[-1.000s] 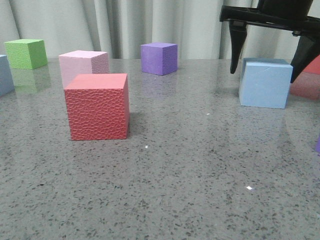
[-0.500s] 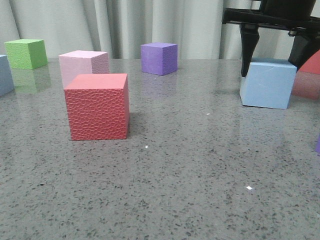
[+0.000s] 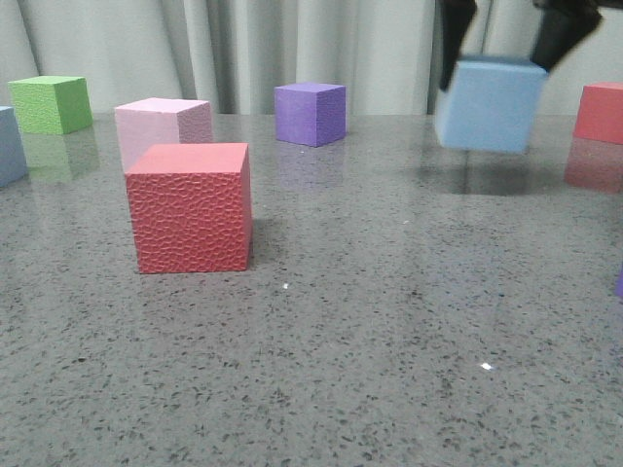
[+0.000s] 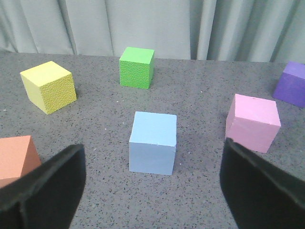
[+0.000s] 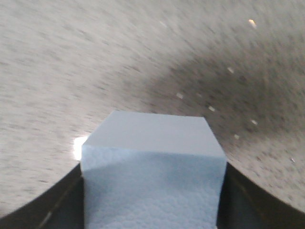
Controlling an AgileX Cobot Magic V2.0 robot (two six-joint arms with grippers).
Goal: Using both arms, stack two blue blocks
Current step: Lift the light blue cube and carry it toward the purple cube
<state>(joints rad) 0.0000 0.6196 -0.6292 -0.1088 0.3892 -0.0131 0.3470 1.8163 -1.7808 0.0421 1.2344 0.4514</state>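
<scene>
Grey speckled bench [image 3: 341, 341], curtain behind. My right hand [image 3: 501, 34] pinching blue block [image 3: 490, 104] clear of bench, at 2 o'clock. My left hand [image 4: 152, 183] spread, second blue block [image 4: 152, 142] standing beyond the fingers, on bench.

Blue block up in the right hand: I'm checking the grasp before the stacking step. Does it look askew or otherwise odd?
Slightly. The blue block, shut in the right hand, hangs clear of the table and looks a little tilted. No damage shows.
</scene>
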